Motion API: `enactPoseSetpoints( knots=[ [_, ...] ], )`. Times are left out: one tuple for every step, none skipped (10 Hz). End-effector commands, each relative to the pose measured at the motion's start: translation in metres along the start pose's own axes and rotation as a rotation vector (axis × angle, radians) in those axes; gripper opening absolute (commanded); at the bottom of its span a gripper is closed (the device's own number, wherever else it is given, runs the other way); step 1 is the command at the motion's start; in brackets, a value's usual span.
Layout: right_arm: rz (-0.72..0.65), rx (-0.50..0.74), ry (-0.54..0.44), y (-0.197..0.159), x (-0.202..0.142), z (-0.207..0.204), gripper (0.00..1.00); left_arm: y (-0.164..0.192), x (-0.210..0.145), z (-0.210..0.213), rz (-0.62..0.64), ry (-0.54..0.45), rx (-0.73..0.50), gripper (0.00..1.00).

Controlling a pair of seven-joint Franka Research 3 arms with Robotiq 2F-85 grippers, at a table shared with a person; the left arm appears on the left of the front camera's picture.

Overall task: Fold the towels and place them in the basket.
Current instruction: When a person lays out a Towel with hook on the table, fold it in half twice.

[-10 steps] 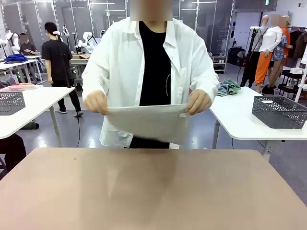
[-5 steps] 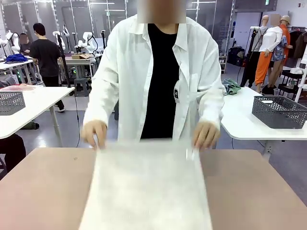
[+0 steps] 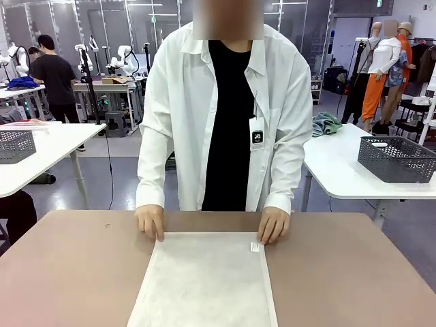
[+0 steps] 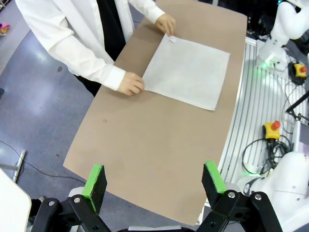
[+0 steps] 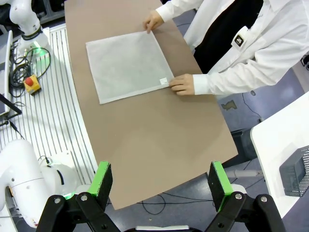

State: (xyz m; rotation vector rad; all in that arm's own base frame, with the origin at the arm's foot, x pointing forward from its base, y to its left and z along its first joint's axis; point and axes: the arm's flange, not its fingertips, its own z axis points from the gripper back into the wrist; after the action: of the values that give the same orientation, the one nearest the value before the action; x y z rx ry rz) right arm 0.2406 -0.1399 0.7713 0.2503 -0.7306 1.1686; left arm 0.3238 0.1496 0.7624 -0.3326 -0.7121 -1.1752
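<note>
An off-white towel (image 3: 204, 283) lies flat on the brown surface (image 3: 61, 272), its far corners pinned by a person's hands (image 3: 150, 221). It looks soft, light and floppy, so pinch a near corner. The left claw (image 4: 153, 179) and right claw (image 5: 161, 178) hang spread and empty, well apart from it.

towel (image 5: 129, 65): flat on table (image 5: 159, 140) | person's hands (image 5: 182, 84): on two corners | right gripper (image 5: 161, 178): jaws wide, empty

robotics lab, open-plan hall. white robot arm (image 4: 288, 21) stands on a slotted metal base plate (image 5: 72, 121) beside the brown worktable (image 3: 354, 272). yellow emergency-stop box with red button (image 5: 30, 83) and loose cables (image 5: 19, 63) on the plate. more white tables (image 3: 340, 170) around, with grey mesh baskets (image 3: 396, 158). glass partitions (image 3: 286, 27) behind, grey floor (image 3: 122, 184). person in white coat wears a badge (image 3: 257, 136).
</note>
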Motion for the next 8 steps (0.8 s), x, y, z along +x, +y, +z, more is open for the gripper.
enactPoseSetpoints(
  knots=[
    [0.0, -0.002, -0.001, 0.0008, -0.0011, -0.0012, 1.0, 0.0001, 0.0015, 0.0002, -0.001, -0.008, 0.003, 1.0],
    [0.0, -0.002, -0.001, 0.0008, -0.0011, -0.0012, 1.0, 0.0001, 0.0015, 0.0002, -0.001, -0.008, 0.003, 1.0],
    [0.0, -0.002, -0.001, 0.0008, -0.0011, -0.0012, 1.0, 0.0001, 0.0015, 0.0002, -0.001, -0.008, 0.003, 1.0],
    [0.0, -0.002, -0.001, 0.0008, -0.0011, -0.0012, 1.0, 0.0001, 0.0015, 0.0002, -0.001, -0.008, 0.003, 1.0],
    [0.0, -0.002, -0.001, 0.0008, -0.0011, -0.0012, 1.0, 0.0001, 0.0015, 0.0002, -0.001, -0.008, 0.003, 1.0],
    [0.0, -0.002, -0.001, 0.0008, -0.0011, -0.0012, 1.0, 0.0001, 0.0015, 0.0002, -0.001, -0.008, 0.003, 1.0],
    [0.0, -0.002, -0.001, 0.0008, -0.0011, -0.0012, 1.0, 0.0001, 0.0015, 0.0002, -0.001, -0.008, 0.003, 1.0],
    [0.0, -0.002, -0.001, 0.0008, -0.0011, -0.0012, 1.0, 0.0001, 0.0015, 0.0002, -0.001, -0.008, 0.003, 1.0]
  ],
)
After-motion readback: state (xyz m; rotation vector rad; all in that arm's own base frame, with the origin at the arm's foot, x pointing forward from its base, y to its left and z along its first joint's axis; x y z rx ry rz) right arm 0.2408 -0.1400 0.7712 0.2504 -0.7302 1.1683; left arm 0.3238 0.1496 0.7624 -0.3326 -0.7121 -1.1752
